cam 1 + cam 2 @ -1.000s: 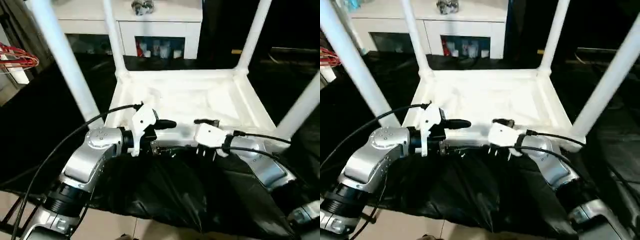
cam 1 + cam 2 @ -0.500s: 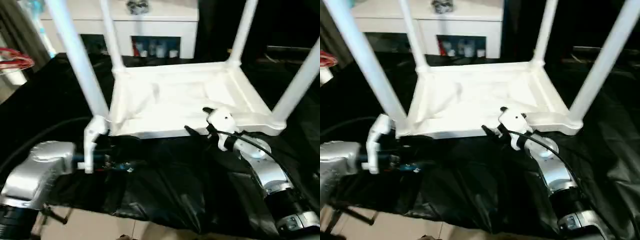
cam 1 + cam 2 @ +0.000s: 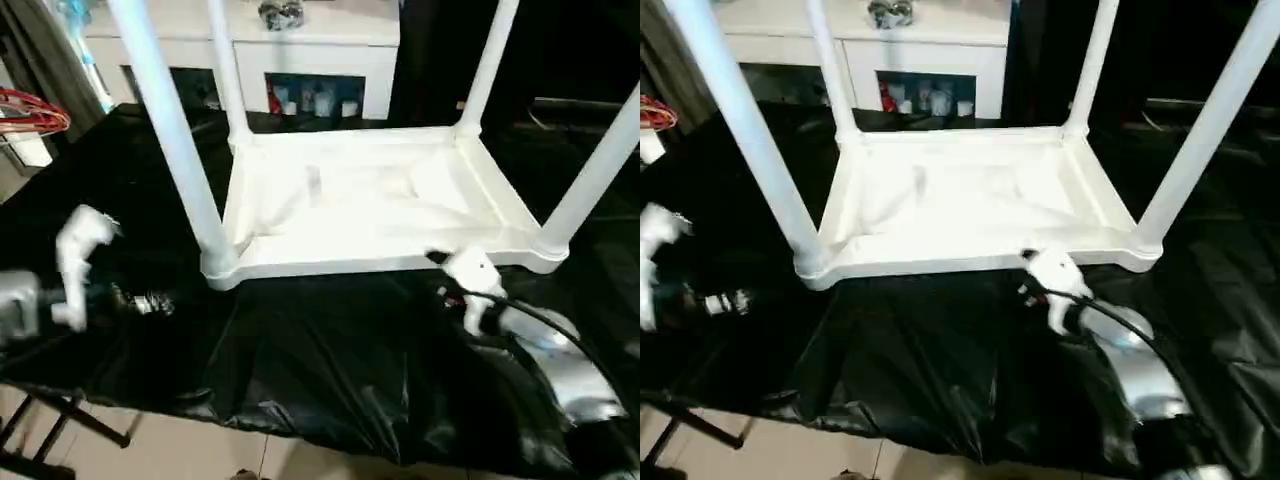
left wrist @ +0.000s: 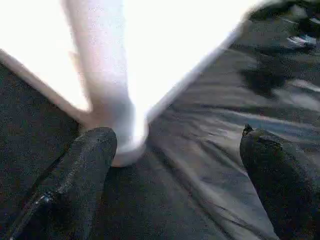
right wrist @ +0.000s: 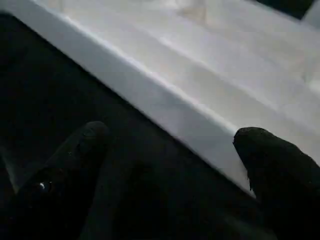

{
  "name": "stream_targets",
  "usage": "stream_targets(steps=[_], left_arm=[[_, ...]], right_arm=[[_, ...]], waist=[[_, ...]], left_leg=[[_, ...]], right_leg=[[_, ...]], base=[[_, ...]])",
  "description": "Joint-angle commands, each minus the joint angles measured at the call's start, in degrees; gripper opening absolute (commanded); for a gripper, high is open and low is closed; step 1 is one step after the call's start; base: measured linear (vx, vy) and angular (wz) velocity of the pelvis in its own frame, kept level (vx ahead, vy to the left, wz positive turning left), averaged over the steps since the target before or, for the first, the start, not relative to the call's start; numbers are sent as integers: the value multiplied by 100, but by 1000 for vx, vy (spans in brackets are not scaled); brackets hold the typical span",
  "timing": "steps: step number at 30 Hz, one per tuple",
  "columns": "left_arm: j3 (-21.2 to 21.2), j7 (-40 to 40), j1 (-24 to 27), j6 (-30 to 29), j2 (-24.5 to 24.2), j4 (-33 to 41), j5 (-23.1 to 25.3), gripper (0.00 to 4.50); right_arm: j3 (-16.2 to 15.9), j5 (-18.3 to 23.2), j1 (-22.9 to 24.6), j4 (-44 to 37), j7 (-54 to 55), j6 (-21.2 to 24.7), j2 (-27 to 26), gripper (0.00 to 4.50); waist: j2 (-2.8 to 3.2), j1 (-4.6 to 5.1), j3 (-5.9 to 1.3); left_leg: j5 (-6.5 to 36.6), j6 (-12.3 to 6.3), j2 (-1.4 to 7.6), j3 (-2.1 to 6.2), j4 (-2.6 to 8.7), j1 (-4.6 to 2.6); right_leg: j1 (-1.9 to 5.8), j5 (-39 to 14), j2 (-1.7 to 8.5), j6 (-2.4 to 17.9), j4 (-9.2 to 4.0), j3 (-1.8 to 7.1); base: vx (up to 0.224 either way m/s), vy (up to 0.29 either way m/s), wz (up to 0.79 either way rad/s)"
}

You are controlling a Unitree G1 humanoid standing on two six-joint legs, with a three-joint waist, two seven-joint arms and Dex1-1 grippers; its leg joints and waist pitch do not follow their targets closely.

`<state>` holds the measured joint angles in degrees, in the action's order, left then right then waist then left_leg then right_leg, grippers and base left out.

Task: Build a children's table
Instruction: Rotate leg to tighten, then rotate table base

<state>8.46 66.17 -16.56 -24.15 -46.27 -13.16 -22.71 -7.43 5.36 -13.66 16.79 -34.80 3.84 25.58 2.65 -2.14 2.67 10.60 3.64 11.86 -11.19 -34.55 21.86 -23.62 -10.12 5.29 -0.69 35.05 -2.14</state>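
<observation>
The left pincer (image 4: pixel 175 145) gapes wide — empty — its fingers (image 4: pixel 87 165) aimed at a white table leg (image 4: pixel 107 85) standing on black sheeting (image 4: pixel 210 135).

Glare is washing out the white table top (image 3: pixel 360 200); the black cloth (image 3: pixel 330 370) is staying dim; wrist views are blurring heavily.

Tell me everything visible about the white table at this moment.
The table is all white, plastic-looking, and lies upside down on a black sheet. Its rectangular top faces down, the rimmed underside up. Four long tube legs rise from the corner sockets, for example the near left leg, running out of the head views' top edge. Neither the left gripper nor the right gripper holds it; both are open, close by.
</observation>
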Motion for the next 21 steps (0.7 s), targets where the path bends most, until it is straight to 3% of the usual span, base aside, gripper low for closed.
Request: stream_targets(steps=[1, 7, 9, 14, 17, 21], left_arm=[[14, -389, -285, 349, 117, -317, 210, 450], [-57, -721, -975, 850, 687, -991, 290, 450], [-163, -826, -1375, 1136, 1098, -1426, 361, 450], [-226, -761, -1697, 1304, 1502, -1727, 265, 450], [-290, -294, -1808, 1033, 1876, -1551, -146, 450], [-529, 589, -1556, 324, 1837, -936, -658, 450]], right_arm=[[100, 1, 46, -172, 91, 335, 95, 447], [298, -37, -10, 13, 426, 754, 99, 447], [416, -138, -122, 200, 732, 917, 36, 447], [546, -105, -184, 208, 1002, 1188, -60, 447], [677, -119, -326, 417, 1374, 1365, -174, 447], [726, -172, -497, 721, 1521, 1257, -261, 447]], waist=[[7, -3, -341], [-8, -13, -365], [-1, -27, -387], [-23, -13, -413], [18, -41, -424], [4, -77, -404]], left_leg=[[1660, 11, 30, 43, 444, -157], [1432, 38, 10, 35, 416, -126], [1308, 52, 11, 28, 396, -129], [934, -76, 9, 43, 372, -61], [918, -116, 16, 18, 350, -107], [1003, -97, 49, 3, 370, -106]], right_leg=[[215, -1539, 112, 1119, -429, 135], [259, -1267, 139, 1224, -411, 130], [269, -1049, 146, 1324, -393, 127], [342, -522, 153, 1396, -321, 112], [309, -502, 156, 1544, -330, 109], [301, -596, 156, 1615, -314, 101]], base=[[0, 0, 0], [0, 0, 0], [0, 0, 0], [0, 0, 0], [0, 0, 0], [0, 0, 0]])
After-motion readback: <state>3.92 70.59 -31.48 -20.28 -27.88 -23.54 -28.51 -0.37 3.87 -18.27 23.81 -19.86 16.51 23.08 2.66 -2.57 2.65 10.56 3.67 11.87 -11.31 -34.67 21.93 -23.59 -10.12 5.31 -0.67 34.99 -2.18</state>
